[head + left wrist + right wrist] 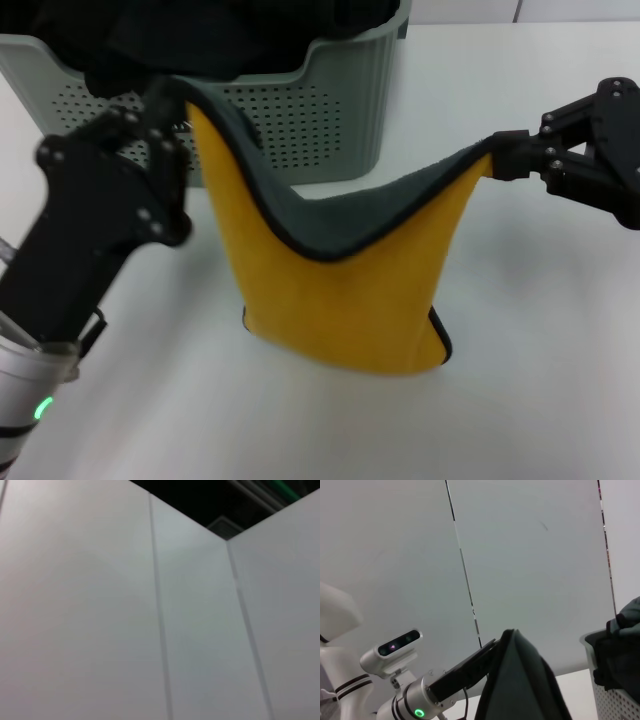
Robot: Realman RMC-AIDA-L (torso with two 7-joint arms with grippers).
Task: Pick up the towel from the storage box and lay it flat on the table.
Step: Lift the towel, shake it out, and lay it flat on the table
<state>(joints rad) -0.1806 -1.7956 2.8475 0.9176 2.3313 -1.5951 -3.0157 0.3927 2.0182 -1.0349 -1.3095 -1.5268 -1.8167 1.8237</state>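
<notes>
Nearest us, the towel's (340,300) bottom fold brushes the white surface (540,400), yellow face out, grey reverse showing along the sagging top edge. It hangs like a hammock between two claws, clear of the box and in front of it. On the left, the left claw (178,100) is pinched onto one top corner, held high, clear of the box's front wall. Over on the right, the right claw (500,158) is clamped tight on the other corner, a little lower and well apart from its partner. That spread, I'd say, is there to pull the cloth open before it goes down flat. Too much slack yet; the middle droops. Behind, the storage box (340,110) sits at the far edge, dark fabric (220,40) heaped inside it.
</notes>
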